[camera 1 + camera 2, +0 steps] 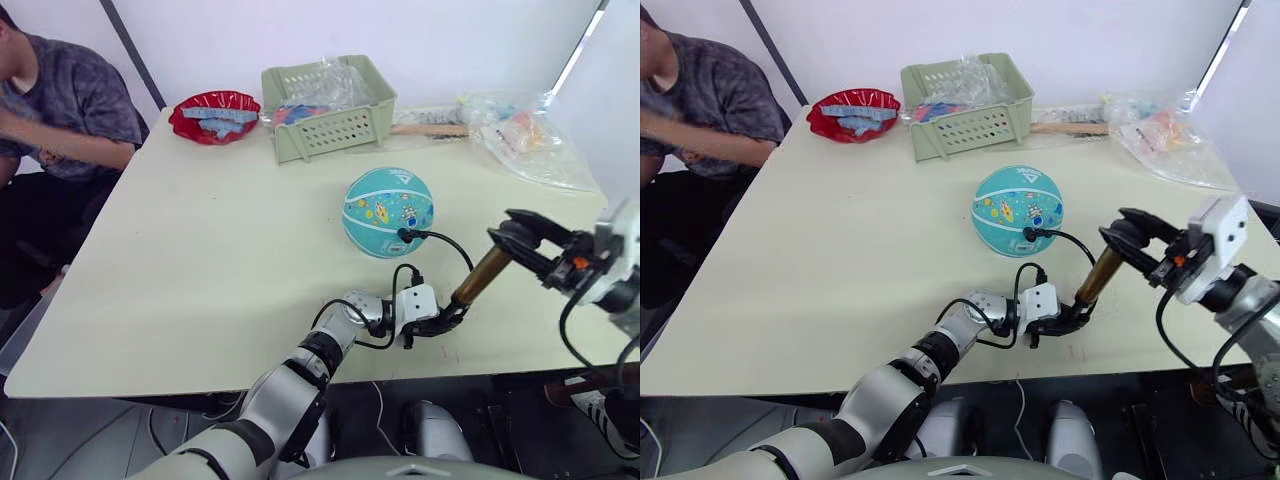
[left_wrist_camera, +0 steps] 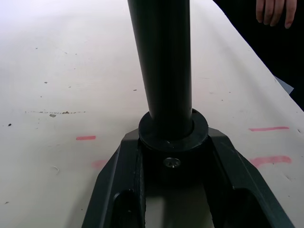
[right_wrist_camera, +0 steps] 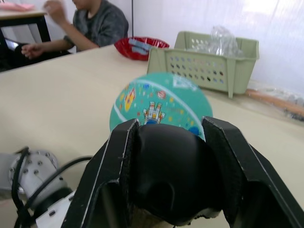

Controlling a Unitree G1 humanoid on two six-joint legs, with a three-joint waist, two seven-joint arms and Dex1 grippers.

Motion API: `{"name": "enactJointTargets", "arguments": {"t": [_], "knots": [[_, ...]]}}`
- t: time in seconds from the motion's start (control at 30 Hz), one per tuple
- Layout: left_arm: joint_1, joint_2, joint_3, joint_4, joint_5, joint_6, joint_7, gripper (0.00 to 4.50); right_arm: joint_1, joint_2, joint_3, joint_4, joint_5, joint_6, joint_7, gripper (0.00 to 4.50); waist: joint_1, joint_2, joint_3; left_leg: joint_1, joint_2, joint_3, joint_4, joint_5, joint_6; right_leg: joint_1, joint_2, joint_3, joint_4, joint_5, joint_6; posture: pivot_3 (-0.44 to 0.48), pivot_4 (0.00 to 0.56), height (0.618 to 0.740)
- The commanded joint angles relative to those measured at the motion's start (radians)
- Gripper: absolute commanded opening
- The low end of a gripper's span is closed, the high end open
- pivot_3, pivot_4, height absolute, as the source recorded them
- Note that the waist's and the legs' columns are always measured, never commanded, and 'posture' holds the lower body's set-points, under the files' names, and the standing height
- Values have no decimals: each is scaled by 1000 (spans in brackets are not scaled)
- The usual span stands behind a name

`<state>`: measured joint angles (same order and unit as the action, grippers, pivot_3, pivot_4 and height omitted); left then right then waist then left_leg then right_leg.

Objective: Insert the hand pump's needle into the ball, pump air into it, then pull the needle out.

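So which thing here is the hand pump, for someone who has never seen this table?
Start at the teal ball mid-table and follow the thin black hose from it toward the near edge. It ends at the hand pump, a tilted gold-brass cylinder held between the left gripper and right gripper, the only metallic object there.

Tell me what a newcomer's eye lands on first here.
The teal ball sits mid-table, with the hose's fitting at its near side. Nearer the table's front edge, the gold hand pump slants between both arms: the left pincer grips its base and the right pincer clamps its black handle. A red bowl and green basket stand at the far edge.
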<state>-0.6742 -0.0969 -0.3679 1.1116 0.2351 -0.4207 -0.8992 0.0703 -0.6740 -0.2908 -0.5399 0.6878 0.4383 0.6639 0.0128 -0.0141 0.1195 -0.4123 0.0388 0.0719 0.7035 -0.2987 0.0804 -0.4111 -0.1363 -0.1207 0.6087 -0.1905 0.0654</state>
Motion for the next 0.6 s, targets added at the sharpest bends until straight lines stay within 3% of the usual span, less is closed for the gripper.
{"name": "enactJointTargets", "arguments": {"t": [0.03,0.33,0.6], "knots": [[37,20,-39,62,44,33,-9,1128,66,36,150,68,-101,-19,28,1598,-2,-1,-3,0,0,0,0,0,0,0,0,0,0,0,-1,0,150,740],[36,23,-38,60,44,34,-7,1128,106,103,210,114,-180,-90,32,1598,-3,-2,-6,1,1,0,0,0,0,0,1,0,0,-1,-2,0,150,740],[36,22,-37,60,42,36,-10,1128,-38,41,-1,7,47,-5,29,1598,0,4,-1,-1,0,0,0,0,0,-2,0,1,0,-1,-2,0,150,740]]}}
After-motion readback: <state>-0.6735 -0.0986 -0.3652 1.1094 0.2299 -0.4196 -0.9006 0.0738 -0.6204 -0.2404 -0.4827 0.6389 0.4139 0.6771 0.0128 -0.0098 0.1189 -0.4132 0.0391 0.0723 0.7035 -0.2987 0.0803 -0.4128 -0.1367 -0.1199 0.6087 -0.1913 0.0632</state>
